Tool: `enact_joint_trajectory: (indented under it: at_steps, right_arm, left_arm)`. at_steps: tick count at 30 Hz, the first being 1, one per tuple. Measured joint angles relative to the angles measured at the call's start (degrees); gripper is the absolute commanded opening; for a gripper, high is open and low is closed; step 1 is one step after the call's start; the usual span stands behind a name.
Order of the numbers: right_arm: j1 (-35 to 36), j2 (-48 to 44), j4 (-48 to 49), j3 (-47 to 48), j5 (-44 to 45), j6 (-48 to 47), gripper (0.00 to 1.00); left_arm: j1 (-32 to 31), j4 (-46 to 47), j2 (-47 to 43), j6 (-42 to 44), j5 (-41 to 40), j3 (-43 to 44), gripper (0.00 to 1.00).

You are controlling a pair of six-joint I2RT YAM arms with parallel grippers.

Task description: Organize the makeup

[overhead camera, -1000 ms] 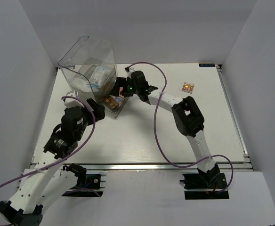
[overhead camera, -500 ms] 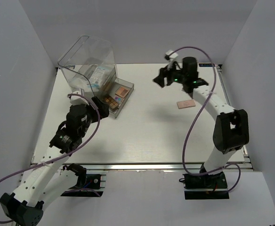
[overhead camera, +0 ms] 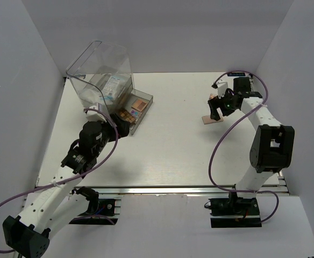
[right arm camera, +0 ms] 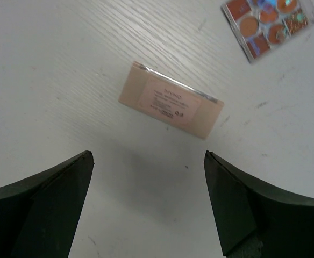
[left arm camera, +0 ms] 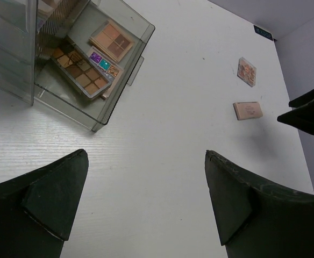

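A closed pink palette (right arm camera: pixel 170 101) lies flat on the table, with an open colourful eyeshadow palette (right arm camera: pixel 270 24) beyond it. My right gripper (right arm camera: pixel 149 161) is open and empty, hovering low just short of the pink palette (overhead camera: pixel 211 119). My left gripper (left arm camera: pixel 146 161) is open and empty above bare table, next to the pulled-out drawer (left arm camera: pixel 126 88). The drawer holds three palettes: a tan one (left arm camera: pixel 111 41), a brown one (left arm camera: pixel 81 75) and one with purple and teal pans (left arm camera: pixel 103 62). Both loose palettes also show in the left wrist view, the pink one (left arm camera: pixel 248 110) and the colourful one (left arm camera: pixel 247 71).
The large clear plastic drawer box (overhead camera: pixel 100 70) stands at the back left, with white packets (overhead camera: pixel 111 86) inside; its drawer (overhead camera: pixel 138 110) sticks out toward the middle. White walls close in the table on three sides. Purple cables loop over both arms.
My right arm has swung from the drawer across to the right side and come down over the pink palette, which was hidden under the arm one second ago. My left arm has shifted slightly.
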Motion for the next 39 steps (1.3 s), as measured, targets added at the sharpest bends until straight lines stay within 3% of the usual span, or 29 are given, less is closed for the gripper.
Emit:
enact_joint_trajectory:
  at_steps: [10, 12, 22, 26, 33, 39]
  right_arm:
    - [1.4, 5.3, -3.7, 1.1, 17.2, 7.9, 0.88]
    - [2.4, 7.1, -3.8, 1.1, 16.7, 7.5, 0.86]
    - [3.3, 8.2, -7.5, 1.7, 0.9, -33.8, 0.89]
    - [3.3, 14.4, -12.0, 11.5, -0.3, -47.2, 0.89]
    - [3.7, 27.6, -20.1, 26.4, 0.8, -58.9, 0.89]
    - [4.5, 28.8, -27.2, 28.7, 1.3, -62.9, 0.87]
  left_arm:
    - [0.0, 0.8, -1.9, -1.0, 1.1, -3.0, 0.98]
    - [0.0, 0.9, -1.9, -1.2, 1.1, -3.2, 0.98]
    - [0.0, 0.9, -1.6, -1.5, 1.3, -3.3, 0.98]
    - [0.0, 0.8, -0.8, -1.5, 1.3, -3.3, 0.98]
    - [0.0, 0.7, -0.4, -1.5, 1.3, -3.3, 0.98]
    - [0.0, 0.2, -0.4, -1.5, 1.3, -3.3, 0.98]
